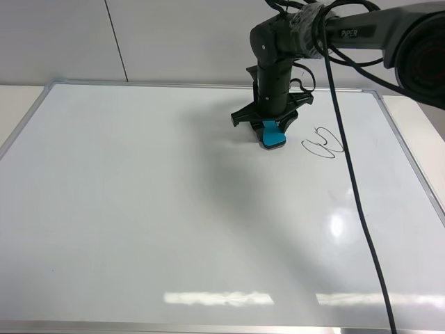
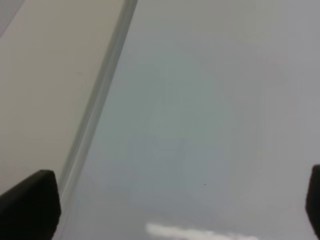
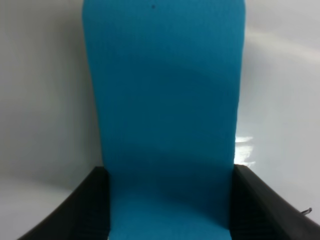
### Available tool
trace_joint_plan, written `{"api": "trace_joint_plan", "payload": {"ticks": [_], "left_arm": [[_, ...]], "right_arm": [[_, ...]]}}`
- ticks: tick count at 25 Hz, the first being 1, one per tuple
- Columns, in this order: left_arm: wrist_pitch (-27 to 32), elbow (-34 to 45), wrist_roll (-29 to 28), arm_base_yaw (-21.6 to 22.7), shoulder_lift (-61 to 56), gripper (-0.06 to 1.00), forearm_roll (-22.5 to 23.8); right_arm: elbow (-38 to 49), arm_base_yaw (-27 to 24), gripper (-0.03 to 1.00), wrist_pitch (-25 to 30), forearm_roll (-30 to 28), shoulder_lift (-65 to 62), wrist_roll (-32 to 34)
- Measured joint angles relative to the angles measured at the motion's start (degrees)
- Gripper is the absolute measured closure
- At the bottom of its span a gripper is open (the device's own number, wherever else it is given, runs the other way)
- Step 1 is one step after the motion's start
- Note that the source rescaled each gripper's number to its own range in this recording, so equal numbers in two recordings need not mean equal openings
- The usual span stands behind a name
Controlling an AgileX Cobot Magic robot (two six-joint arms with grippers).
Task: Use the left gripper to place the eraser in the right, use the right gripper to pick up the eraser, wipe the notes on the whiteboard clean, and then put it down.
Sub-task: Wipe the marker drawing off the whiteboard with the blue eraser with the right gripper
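Well above the whiteboard (image 2: 210,100), the left hand (image 2: 172,205) is tilted with its two dark fingers (image 2: 30,205) standing wide apart and nothing between them. It is looking down on the silver frame (image 2: 95,110) and a strip of beige desk (image 2: 50,75) beyond it. From the high camera, the near part of the whiteboard (image 1: 139,209) is lying bare and glossy, catching streaks of ceiling light. A black cable (image 1: 358,202) is drooping across its right side. Farther back, right of the middle, the notes (image 1: 324,144) are showing as a small looped black scribble. Just beside them, toward the centre and not touching them, the teal eraser (image 1: 273,137) is pointing down at the board with its lower end at the surface; whether it is pressing there cannot be told. The right hand (image 1: 271,124) is clamping the eraser's upper end. In the wrist view, the black fingers (image 3: 82,210) are hugging both long sides of the eraser (image 3: 165,100). Above it, the glossy black arm (image 1: 278,62) is standing nearly upright near the far frame, then bending off to the right.
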Motion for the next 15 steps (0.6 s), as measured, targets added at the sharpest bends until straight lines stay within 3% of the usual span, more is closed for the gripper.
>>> {"api": "trace_joint_plan", "payload": {"ticks": [7, 15], "left_arm": [[0.0, 0.0, 0.0, 0.0, 0.0, -0.06, 0.0], [0.0, 0.0, 0.0, 0.0, 0.0, -0.06, 0.0]], "right_arm": [[12.66, -2.29, 0.95, -10.22, 0.9, -5.81, 2.19], [29.31, -12.36, 0.95, -18.7, 2.09, -14.62, 3.68]]}}
